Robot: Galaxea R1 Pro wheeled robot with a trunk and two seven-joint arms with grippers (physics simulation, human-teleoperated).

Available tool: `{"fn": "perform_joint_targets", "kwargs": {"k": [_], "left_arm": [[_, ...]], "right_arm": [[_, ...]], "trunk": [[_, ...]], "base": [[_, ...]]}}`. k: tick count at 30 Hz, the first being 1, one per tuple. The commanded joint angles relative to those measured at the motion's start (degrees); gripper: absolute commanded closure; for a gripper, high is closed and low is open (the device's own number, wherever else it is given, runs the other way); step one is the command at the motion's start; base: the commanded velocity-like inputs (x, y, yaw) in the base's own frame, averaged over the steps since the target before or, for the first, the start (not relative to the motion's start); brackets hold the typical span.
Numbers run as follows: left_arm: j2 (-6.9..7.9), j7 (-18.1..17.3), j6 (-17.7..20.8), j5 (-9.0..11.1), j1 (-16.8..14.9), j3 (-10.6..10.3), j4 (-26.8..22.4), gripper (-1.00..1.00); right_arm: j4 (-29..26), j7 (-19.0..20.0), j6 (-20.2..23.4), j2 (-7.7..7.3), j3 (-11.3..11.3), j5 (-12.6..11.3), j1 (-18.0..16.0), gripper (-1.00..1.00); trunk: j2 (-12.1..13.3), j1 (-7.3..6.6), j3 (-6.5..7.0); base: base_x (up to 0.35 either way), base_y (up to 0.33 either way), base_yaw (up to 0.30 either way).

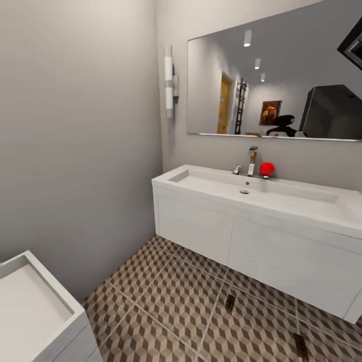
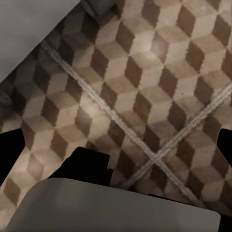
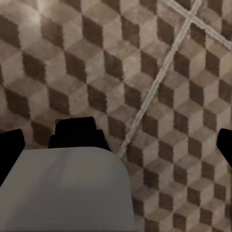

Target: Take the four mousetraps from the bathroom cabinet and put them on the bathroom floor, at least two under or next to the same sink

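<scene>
Two mousetraps lie on the bathroom floor (image 1: 171, 296): first mousetrap (image 1: 230, 302) flat on a cube-patterned tile just in front of the sink's vanity (image 1: 261, 256), near its middle; second mousetrap (image 1: 300, 346) further toward the right, closer to the onlooker, also flat, well apart from the first.

Sink (image 1: 281, 193): wide white basin on the wall-hung vanity, chrome tap (image 1: 252, 161) at the back edge, a round red object (image 1: 266, 169) just beside the tap. Mirror (image 1: 281, 75) above it on the wall; tubular wall light (image 1: 169, 80) to the mirror's left.

White unit (image 1: 35, 306), rimmed top, at the near left corner against the grey wall.

Left gripper (image 2: 116, 140): dark fingertips at the two sides of the left wrist view, spread wide, nothing between them; patterned floor tiles and grout lines below, a grey wall edge at one corner.

Right gripper (image 3: 116, 137): dark fingertips likewise far apart at the view's edges, holding nothing; bare patterned floor beneath, with one grout crossing.

A grey housing and a dark block sit at the near edge of each wrist view.
</scene>
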Motion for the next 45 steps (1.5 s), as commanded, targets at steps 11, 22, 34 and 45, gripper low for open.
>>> {"fn": "perform_joint_targets", "kwargs": {"k": [11, 22, 34, 45], "left_arm": [[-0.02, 0.0, -0.3, 0.2, 0.0, 0.2, 0.1, -1.0], [-0.02, 0.0, -0.5, 0.2, 0.0, 0.2, 0.1, -1.0], [-0.02, 0.0, -0.4, 0.2, 0.0, 0.2, 0.1, -1.0], [-0.02, 0.0, -0.3, 0.2, 0.0, 0.2, 0.1, -1.0]], "right_arm": [[0.2, -0.1, -0.3, 0.11, 0.4, -0.4, -0.1, -1.0], [0.2, 0.0, -0.2, 0.12, 0.4, -0.4, -0.1, -1.0], [0.2, 0.2, -0.1, 0.17, 0.4, -0.4, -0.1, -1.0], [0.3, 0.3, 0.0, 0.21, 0.4, -0.4, -0.1, -1.0]], "trunk": [[4.0, -2.21, 1.74], [4.0, -2.21, 1.74], [4.0, -2.21, 1.74], [4.0, -2.21, 1.74]], "base": [[0.0, 0.0, 0.277], [0.0, 0.0, 0.277], [0.0, 0.0, 0.277], [0.0, 0.0, 0.277]]}}
